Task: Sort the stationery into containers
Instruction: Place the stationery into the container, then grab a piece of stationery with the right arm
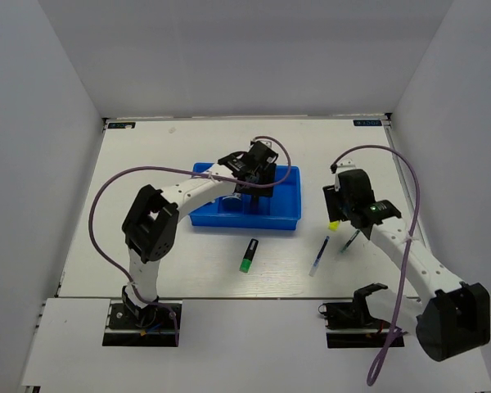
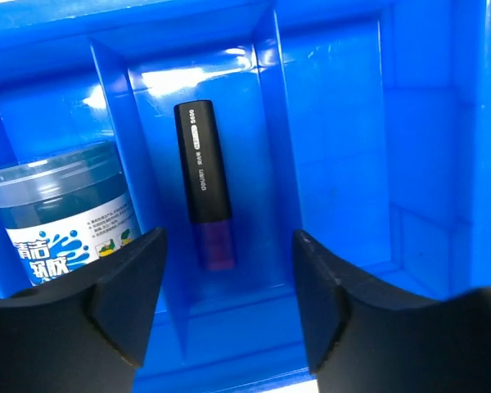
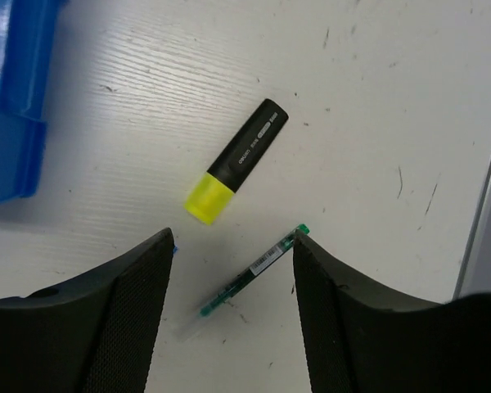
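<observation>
Ridges hem purple marker, tub alongside

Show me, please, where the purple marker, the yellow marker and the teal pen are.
purple marker [image 2: 203, 184]: left wrist view, on the middle of its black barrel.
yellow marker [image 3: 237, 161]: right wrist view, on the black barrel, just above the yellow end.
teal pen [image 3: 253, 270]: right wrist view, on the middle of its thin shaft.

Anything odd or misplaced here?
Nothing spilled or damaged. The purple marker and tub sit in separate compartments of the blue tray; yellow marker, teal pen, green marker and blue pen lie loose on the table.
</observation>
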Robot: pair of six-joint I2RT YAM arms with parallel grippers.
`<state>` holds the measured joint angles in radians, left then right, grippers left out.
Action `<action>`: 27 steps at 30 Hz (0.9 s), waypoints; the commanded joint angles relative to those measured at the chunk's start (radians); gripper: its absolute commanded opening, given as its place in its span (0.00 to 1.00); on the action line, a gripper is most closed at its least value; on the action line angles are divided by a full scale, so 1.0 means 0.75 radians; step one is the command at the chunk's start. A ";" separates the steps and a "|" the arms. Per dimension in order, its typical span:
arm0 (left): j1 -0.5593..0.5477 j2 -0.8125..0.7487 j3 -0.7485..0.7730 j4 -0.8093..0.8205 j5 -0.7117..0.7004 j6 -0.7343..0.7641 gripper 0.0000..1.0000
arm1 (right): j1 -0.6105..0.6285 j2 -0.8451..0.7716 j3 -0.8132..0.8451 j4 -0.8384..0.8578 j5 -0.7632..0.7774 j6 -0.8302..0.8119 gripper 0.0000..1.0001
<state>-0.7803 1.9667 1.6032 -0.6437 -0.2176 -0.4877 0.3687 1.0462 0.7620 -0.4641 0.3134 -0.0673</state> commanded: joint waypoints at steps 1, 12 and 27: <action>-0.017 -0.043 0.040 0.018 0.014 0.016 0.76 | -0.041 0.084 0.113 -0.075 0.030 0.198 0.63; -0.201 -0.534 -0.302 0.010 -0.178 0.157 0.28 | -0.142 0.576 0.373 -0.277 -0.003 0.468 0.40; -0.451 -0.886 -0.920 0.155 -0.162 0.137 0.68 | -0.242 0.857 0.436 -0.238 -0.050 0.497 0.41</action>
<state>-1.1080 1.3197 0.9230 -0.6010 -0.3206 -0.3817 0.1993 1.6672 1.0554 -0.6445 0.2939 0.2771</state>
